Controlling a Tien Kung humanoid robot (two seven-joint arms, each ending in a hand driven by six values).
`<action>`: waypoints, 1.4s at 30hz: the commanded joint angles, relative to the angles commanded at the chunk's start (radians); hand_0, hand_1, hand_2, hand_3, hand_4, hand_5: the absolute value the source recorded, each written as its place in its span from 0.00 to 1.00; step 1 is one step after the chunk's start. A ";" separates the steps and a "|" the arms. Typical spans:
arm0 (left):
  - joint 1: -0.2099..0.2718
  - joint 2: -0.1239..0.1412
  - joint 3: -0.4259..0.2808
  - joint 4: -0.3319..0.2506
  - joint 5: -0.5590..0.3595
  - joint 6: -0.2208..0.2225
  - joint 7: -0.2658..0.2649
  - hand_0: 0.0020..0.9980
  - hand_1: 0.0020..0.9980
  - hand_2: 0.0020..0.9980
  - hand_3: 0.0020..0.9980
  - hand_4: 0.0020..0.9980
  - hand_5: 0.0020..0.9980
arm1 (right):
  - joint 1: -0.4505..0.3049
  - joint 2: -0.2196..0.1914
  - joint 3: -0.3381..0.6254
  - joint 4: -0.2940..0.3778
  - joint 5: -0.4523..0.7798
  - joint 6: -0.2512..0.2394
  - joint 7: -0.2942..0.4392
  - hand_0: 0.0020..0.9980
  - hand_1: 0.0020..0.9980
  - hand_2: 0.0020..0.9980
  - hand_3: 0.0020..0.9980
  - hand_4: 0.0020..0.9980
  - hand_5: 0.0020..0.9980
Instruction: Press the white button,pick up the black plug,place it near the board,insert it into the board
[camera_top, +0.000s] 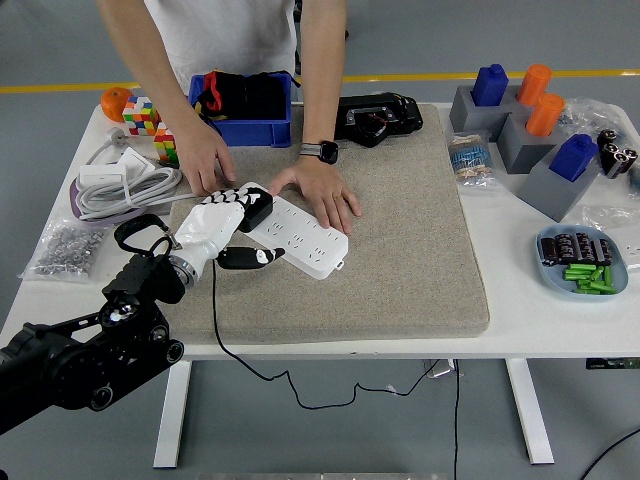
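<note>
White-shelled, the robot's left hand (218, 226) reaches in from the desk's near left corner and closes its fingers (232, 196) around the black plug (254, 210), which sits over the left end of the white power strip (296, 231); the thumb (247, 257), black with a white tip, juts out just below the strip's near edge. Whether the plug's pins are seated in a socket cannot be told. A black cable (214, 320) runs from under the hand toward the near edge of the desk and hangs below it. The power strip lies diagonally on a beige felt mat (400, 250) covering the middle of the desk. A person at the far edge steadies the strip with both hands: one hand (207, 160) touches its far left end just beside the robot's fingers, the other hand (325, 192), with a watch on its wrist, lies flat on its middle. Toward the far left corner lie a coiled white cable with adapter (120, 182), a colourful puzzle cube (141, 116) and a blue bin (242, 110).
</note>
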 joint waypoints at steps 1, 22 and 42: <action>0.002 0.001 0.003 0.002 -0.006 0.001 -0.001 0.96 0.98 0.91 0.87 0.89 0.64 | 0.000 0.000 0.000 0.000 0.000 0.000 0.000 0.69 0.61 0.62 0.56 0.65 0.22; 0.059 0.040 -0.195 -0.155 -0.015 0.024 -0.031 0.93 0.95 0.91 0.87 0.87 0.62 | -0.003 0.003 0.001 0.000 0.000 0.000 0.000 0.69 0.61 0.61 0.56 0.65 0.22; 0.153 0.064 -0.612 -0.140 -0.119 -0.050 0.002 0.89 0.90 0.86 0.81 0.85 0.58 | -0.004 0.004 0.000 -0.002 0.005 0.000 -0.001 0.69 0.61 0.61 0.56 0.65 0.22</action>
